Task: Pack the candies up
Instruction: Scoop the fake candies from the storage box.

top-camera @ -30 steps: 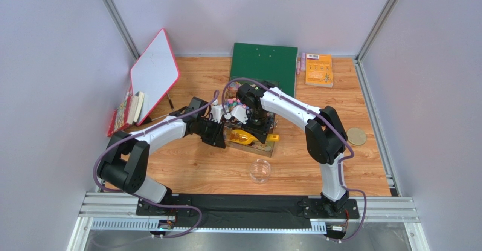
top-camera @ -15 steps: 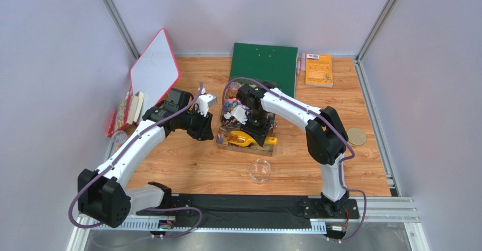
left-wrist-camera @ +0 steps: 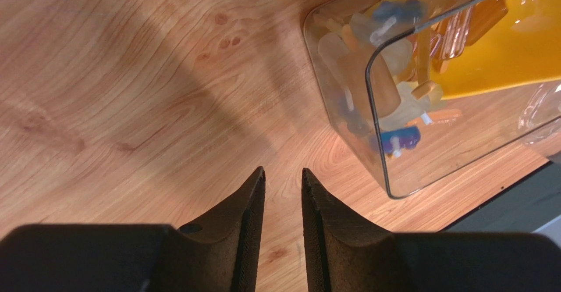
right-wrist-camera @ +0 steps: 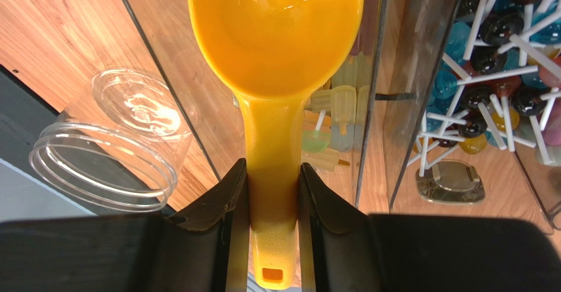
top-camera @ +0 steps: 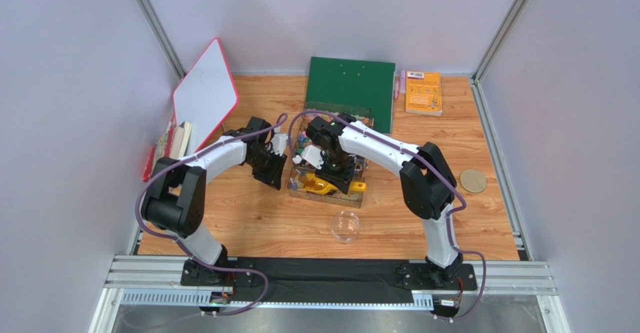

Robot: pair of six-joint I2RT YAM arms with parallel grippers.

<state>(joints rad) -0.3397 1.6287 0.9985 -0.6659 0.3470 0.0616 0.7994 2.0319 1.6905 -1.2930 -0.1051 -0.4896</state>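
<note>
My right gripper (right-wrist-camera: 274, 173) is shut on the handle of the yellow scoop (right-wrist-camera: 276, 35), whose bowl hangs over the clear compartment box (top-camera: 359, 169). The bowl holds several small orange pieces near its far end. Small pastel candies (right-wrist-camera: 336, 101) lie in the compartment under the scoop, and round sweets on white sticks (right-wrist-camera: 500, 55) fill the one beside it. A clear cup (right-wrist-camera: 108, 147) stands just outside the box, toward the arm bases (top-camera: 345, 226). My left gripper (left-wrist-camera: 283, 177) hovers over bare wood beside the box's left corner (left-wrist-camera: 369, 95), its jaws narrowly open with nothing between them.
A red-framed whiteboard (top-camera: 204, 100) leans at the left wall with books (top-camera: 169, 149) below it. A green board (top-camera: 350, 85) and an orange booklet (top-camera: 424, 93) lie at the back. A round tan disc (top-camera: 473, 181) sits on the right.
The left arm swung out to the left, then came back, and its gripper now sits close to the box's left side. The right gripper with the scoop shifted slightly left over the box.
</note>
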